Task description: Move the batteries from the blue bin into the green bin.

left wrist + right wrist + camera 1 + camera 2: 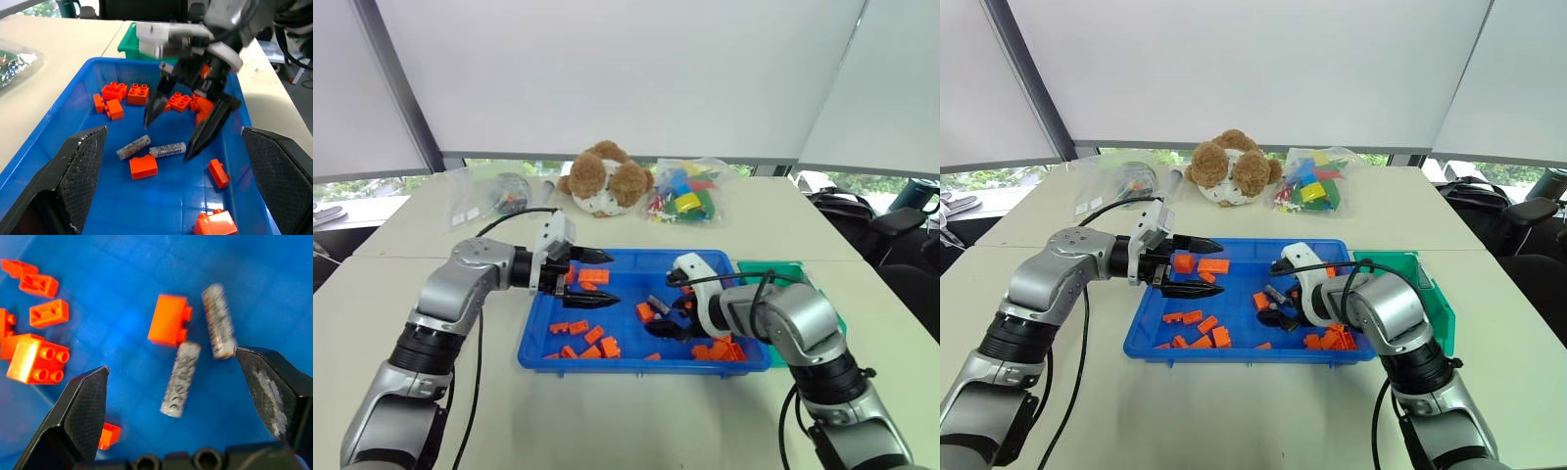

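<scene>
Silver-grey batteries: two lie on the floor of the blue bin (540, 345), near its middle, close together with an orange brick (168, 326) just beside them. One battery (180, 379) sits between the spread fingers of the right gripper (179, 131), which points down at it with jaws wide apart and nothing held. The second battery (218, 327) lies close to one right fingertip. Left gripper (597, 277) hovers over the bin's left part, jaws apart, empty. Green bin (1435, 303) stands just beside the blue bin's right end.
</scene>
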Controlling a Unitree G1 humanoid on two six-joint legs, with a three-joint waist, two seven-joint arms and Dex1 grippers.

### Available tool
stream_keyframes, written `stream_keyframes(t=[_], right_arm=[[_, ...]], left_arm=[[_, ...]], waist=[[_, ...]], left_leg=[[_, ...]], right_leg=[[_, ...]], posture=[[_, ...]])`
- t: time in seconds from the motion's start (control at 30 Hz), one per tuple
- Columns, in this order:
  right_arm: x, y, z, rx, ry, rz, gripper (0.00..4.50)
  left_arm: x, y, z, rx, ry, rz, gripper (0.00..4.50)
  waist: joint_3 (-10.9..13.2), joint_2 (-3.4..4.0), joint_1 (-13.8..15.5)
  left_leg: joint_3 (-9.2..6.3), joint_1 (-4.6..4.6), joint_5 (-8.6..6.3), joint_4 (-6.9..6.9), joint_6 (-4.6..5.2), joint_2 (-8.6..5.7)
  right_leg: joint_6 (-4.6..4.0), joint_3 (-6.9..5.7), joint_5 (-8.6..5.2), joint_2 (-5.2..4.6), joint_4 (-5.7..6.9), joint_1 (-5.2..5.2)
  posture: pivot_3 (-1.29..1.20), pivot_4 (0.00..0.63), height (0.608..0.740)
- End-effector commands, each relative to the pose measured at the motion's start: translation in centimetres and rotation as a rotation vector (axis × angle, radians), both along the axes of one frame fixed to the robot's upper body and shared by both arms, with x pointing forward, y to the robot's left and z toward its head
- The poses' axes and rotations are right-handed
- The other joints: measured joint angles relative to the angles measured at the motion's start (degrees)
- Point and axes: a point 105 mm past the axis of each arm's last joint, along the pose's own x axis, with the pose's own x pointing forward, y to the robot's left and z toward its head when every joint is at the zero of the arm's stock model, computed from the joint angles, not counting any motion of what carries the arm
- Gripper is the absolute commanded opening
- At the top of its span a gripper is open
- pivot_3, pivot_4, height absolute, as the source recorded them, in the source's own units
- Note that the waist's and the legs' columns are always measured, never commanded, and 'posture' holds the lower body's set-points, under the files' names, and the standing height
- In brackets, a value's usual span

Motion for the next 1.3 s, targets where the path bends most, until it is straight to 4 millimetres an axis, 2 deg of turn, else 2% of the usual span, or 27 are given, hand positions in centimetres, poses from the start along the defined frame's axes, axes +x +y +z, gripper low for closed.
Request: stream_keyframes(t=[0.03, 0.27, 0.3, 0.37, 0.47, 0.5, 0.57, 0.67, 0.77, 0.8, 0.87, 0.93, 1.03, 1.1, 1.2, 1.3], right_arm=[[0.0, 0.3, 0.0, -0.015, -0.015, -0.003, 4.45], [-0.5, 0.7, -1.7, -0.092, -0.007, 0.031, 4.45], [-0.5, 0.7, -2.1, -0.115, -0.013, 0.042, 3.92], [-0.7, 0.8, -2.5, -0.138, -0.017, 0.055, 3.15], [-0.8, 1.1, -2.6, -0.148, -0.023, 0.07, 1.5], [-0.8, 1.2, -2.6, -0.147, -0.026, 0.073, 0.77], [-0.8, 1.1, -2.2, -0.158, -0.044, 0.074, 0.02], [-0.9, 0.3, -0.5, -0.186, -0.093, 0.089, 0.02], [0.1, -1.9, 4.5, -0.165, -0.232, 0.024, 0.02], [0.3, -2.5, 5.6, -0.161, -0.263, 0.003, 0.02], [1.2, -6.1, 9.0, -0.16, -0.351, -0.126, 0.02], [1.3, -8.6, 11.0, -0.167, -0.402, -0.214, 0.02], [0.7, -12.0, 12.6, -0.236, -0.439, -0.301, 0.02], [0.4, -13.2, 13.1, -0.265, -0.45, -0.324, 0.02], [-0.6, -15.9, 11.5, -0.352, -0.389, -0.36, 0.02], [-1.4, -17.5, 10.2, -0.378, -0.345, -0.371, 0.02]], left_arm=[[-0.4, 0.4, 1.3, -0.027, -0.046, 0.005, 4.5], [-0.5, 0.3, 1.2, -0.034, -0.049, 0.01, 4.5], [-0.5, 0.3, 1.2, -0.036, -0.049, 0.01, 4.5], [-0.5, 0.2, 1.1, -0.037, -0.049, 0.011, 4.5], [-0.6, 0.3, 1.1, -0.04, -0.048, 0.015, 4.5], [-0.6, 0.3, 1.1, -0.041, -0.048, 0.016, 4.5], [-0.6, 0.3, 1.1, -0.042, -0.047, 0.018, 4.5], [-0.6, 0.3, 1.1, -0.042, -0.046, 0.021, 4.5], [-0.6, 0.4, 1.1, -0.04, -0.048, 0.026, 4.5], [-0.6, 0.5, 1.1, -0.04, -0.049, 0.027, 4.5], [-0.6, 0.4, 1.1, -0.04, -0.048, 0.026, 4.5], [-0.6, 0.4, 1.1, -0.041, -0.048, 0.025, 4.5], [-0.6, 0.2, 1.0, -0.045, -0.046, 0.021, 4.5], [-0.6, 0.2, 1.0, -0.046, -0.045, 0.02, 4.5], [-0.5, 0.0, 1.0, -0.053, -0.039, 0.01, 4.5], [-0.3, -0.1, 1.0, -0.056, -0.038, 0.005, 4.5]], waist=[[0.0, 0.0, -0.1], [-0.01, -0.01, -0.37], [-0.01, -0.01, -0.38], [-0.02, -0.03, -0.39], [-0.03, -0.03, -0.4], [-0.03, -0.03, -0.39], [-0.03, -0.03, -0.39], [-0.03, -0.03, -0.2], [-0.03, -0.02, -0.14], [-0.02, -0.01, -0.14], [-0.02, 0.0, -0.15], [-0.02, -0.01, 0.29], [-0.02, -0.01, 0.94], [-0.02, -0.01, 1.01], [-0.02, -0.01, 1.17], [-0.02, -0.01, 1.26]], left_leg=[[0.0, 0.0, 0.0, 0.0, 0.0, 0.0], [-0.02, 0.02, 0.0, -0.01, 0.0, 0.0], [-0.02, 0.02, 0.0, -0.01, 0.0, 0.0], [-0.02, 0.03, 0.0, -0.01, 0.0, 0.0], [-0.03, 0.04, 0.0, -0.01, 0.0, 0.0], [-0.03, 0.04, 0.0, -0.01, 0.0, 0.0], [-0.03, 0.04, 0.0, -0.01, 0.0, 0.0], [-0.03, 0.04, 0.0, -0.01, 0.0, -0.01], [-0.03, 0.02, 0.0, 0.0, 0.0, -0.03], [-0.03, 0.01, 0.0, 0.0, 0.0, -0.04], [-0.02, 0.01, 0.0, -0.01, 0.0, -0.03], [-0.03, 0.0, 0.0, -0.03, 0.01, -0.04], [-0.02, 0.01, -0.02, -0.06, 0.03, -0.05], [-0.01, 0.01, -0.02, -0.06, 0.03, -0.04], [-0.02, 0.02, -0.02, -0.04, 0.03, -0.05], [-0.02, 0.0, -0.02, -0.02, 0.04, -0.1]], right_leg=[[0.0, 0.0, 0.0, 0.0, 0.0, 0.0], [0.0, 0.0, 0.0, 0.01, 0.01, 0.01], [0.0, 0.0, 0.0, 0.01, 0.01, 0.02], [0.0, 0.0, 0.0, 0.01, 0.01, 0.02], [0.0, 0.0, 0.0, 0.01, 0.01, 0.03], [0.0, 0.0, 0.0, 0.01, 0.01, 0.04], [0.0, 0.0, 0.0, 0.01, 0.01, 0.04], [0.0, 0.0, 0.0, 0.0, 0.01, 0.04], [0.0, 0.0, 0.0, -0.03, 0.0, 0.03], [0.0, 0.0, 0.0, -0.03, 0.0, 0.03], [0.0, 0.0, 0.0, -0.03, -0.01, 0.01], [0.0, 0.0, 0.0, -0.03, -0.02, 0.01], [0.0, 0.0, 0.0, -0.04, -0.09, 0.01], [0.0, 0.01, 0.0, -0.03, -0.1, 0.0], [0.0, 0.03, 0.0, -0.03, -0.1, 0.02], [0.01, 0.05, -0.01, -0.07, -0.12, 0.04]], posture=[[0.0, 0.15, 0.733], [0.0, 0.15, 0.733], [0.0, 0.15, 0.733], [0.0, 0.15, 0.733], [0.0, 0.15, 0.733], [0.0, 0.15, 0.733], [0.0, 0.15, 0.733], [0.0, 0.15, 0.733], [0.0, 0.15, 0.733], [0.0, 0.15, 0.733], [0.0, 0.15, 0.733], [0.0, 0.15, 0.733], [0.0, 0.15, 0.733], [0.0, 0.15, 0.733], [0.0, 0.15, 0.733], [0.0, 0.15, 0.733]])
